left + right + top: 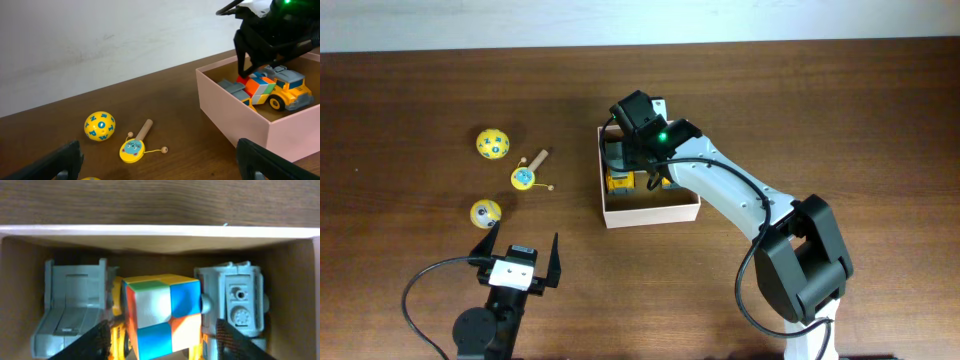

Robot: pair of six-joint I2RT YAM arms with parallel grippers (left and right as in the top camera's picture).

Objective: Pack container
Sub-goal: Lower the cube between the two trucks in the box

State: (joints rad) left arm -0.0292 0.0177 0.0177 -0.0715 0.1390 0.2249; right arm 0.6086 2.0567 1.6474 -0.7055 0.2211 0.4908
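At the near edge of the worktop, the left end effector (522, 245) hovers with its jaws spread wide and nothing between them. Just beyond it lies a yellow ball (486, 212), then a small hand drum (527, 178) on a wooden stick, then a second yellow ball (492, 144) with blue letters. All three are outside the box and well apart from it.

Farther off and to the right sits the container (650, 214), with the right end effector (162, 330) reaching down into it. Its fingers stand either side of a colour cube (162, 300) with a gap showing on both flanks, so the cube looks not yet gripped. It sits between two yellow-and-grey trucks (70, 310).

The step in hand appears to be closing the jaws on the cube. That is best done by closing squarely on both flanks, so neither finger pushes the cube askew or snags a truck or the wall. The nearest ball seems the natural next pick for the left arm. Being round, it needs a centred grip or it may roll away.
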